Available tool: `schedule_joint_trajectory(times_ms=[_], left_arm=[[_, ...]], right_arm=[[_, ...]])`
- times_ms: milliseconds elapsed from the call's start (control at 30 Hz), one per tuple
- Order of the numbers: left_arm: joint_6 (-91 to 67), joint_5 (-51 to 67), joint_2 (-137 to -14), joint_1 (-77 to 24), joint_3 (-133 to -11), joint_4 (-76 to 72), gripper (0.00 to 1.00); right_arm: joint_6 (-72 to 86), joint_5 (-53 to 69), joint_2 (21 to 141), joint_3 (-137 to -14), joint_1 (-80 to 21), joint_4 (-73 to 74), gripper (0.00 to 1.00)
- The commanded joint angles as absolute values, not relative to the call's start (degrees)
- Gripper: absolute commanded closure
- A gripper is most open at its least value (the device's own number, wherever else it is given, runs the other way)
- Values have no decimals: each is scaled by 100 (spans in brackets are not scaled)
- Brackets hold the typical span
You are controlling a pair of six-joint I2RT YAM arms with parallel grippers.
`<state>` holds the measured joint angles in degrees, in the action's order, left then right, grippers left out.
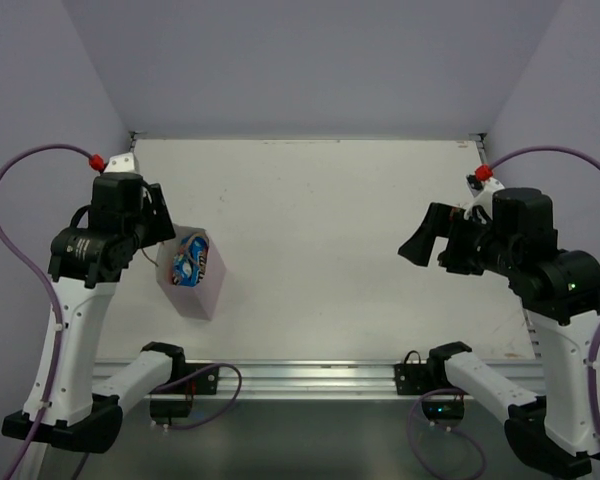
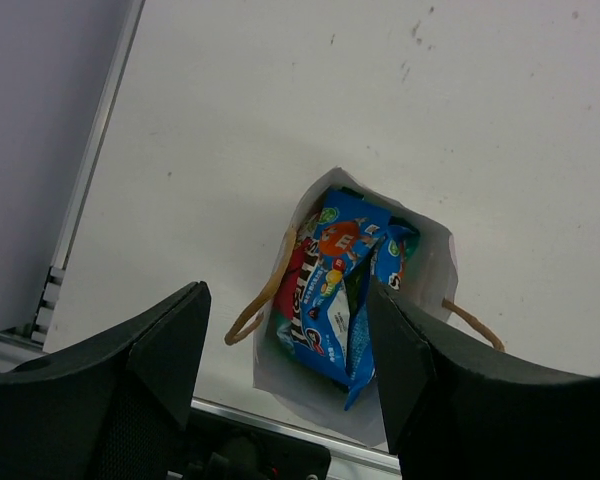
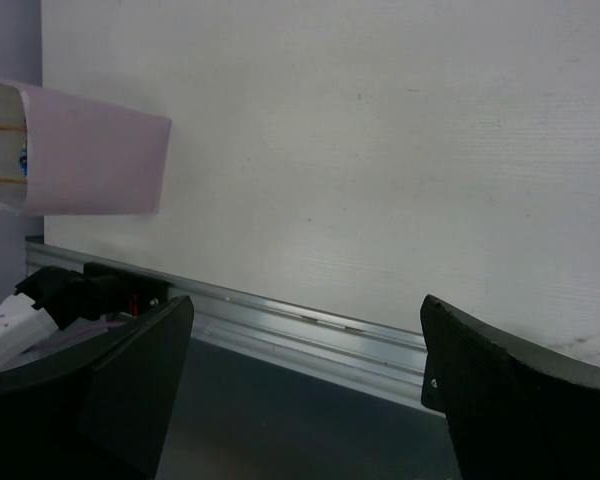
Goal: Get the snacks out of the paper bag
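lilac paper bag [image 2: 435,260] w/ blue snacks [image 2: 335,280] inside stands just below my left gripper [image 2: 285,300], jaws apart; my right gripper [image 3: 305,305] also has jaws wide apart.

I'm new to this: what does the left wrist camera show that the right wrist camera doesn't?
Only the left wrist view looks down into the open top of the paper bag, showing the snacks packed inside. Only the right wrist view shows the bag's pale pink outer wall side-on. Both share the bag and the white table.
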<state>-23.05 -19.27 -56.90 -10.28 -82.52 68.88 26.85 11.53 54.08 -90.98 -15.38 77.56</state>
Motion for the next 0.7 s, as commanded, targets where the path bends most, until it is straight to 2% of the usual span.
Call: schedule_joint_trajectory(times_ms=[0,67,133,167,200,267,433,467,533,667], left_arm=[[-2004,-2039,-5669,-1046,-8192,6627,30],[-1960,-2118,-5739,-1046,-8165,6714,32],[-1881,-2127,-5783,-1046,-8130,6750,41],[-1863,-2101,-5783,-1046,-8078,6698,49],[-1820,-2066,-5757,-1046,-8042,6654,72],[-1776,-1900,-5765,-1046,-7920,6548,86],[-1775,-1723,-5907,-1046,-7761,6548,83],[-1775,-1679,-5863,-1046,-7752,6400,85],[-1801,-1635,-5906,-1046,-7787,6398,100],[-2100,-969,-5924,-1046,-8146,6049,100]], right_arm=[[2593,1239,5379,-9167,-1582,7778,1],[2593,1266,5396,-9141,-1573,7761,1],[2593,1301,5423,-9149,-1573,7743,1],[2593,1301,5432,-9158,-1573,7734,1],[2593,1309,5449,-9167,-1573,7734,1],[2593,1292,5484,-9211,-1573,7734,1],[2602,1266,5546,-9351,-1582,7726,1],[2602,1266,5555,-9352,-1573,7726,1],[2602,1274,5555,-9334,-1573,7717,1],[2602,1257,5555,-9316,-1573,7717,1]])
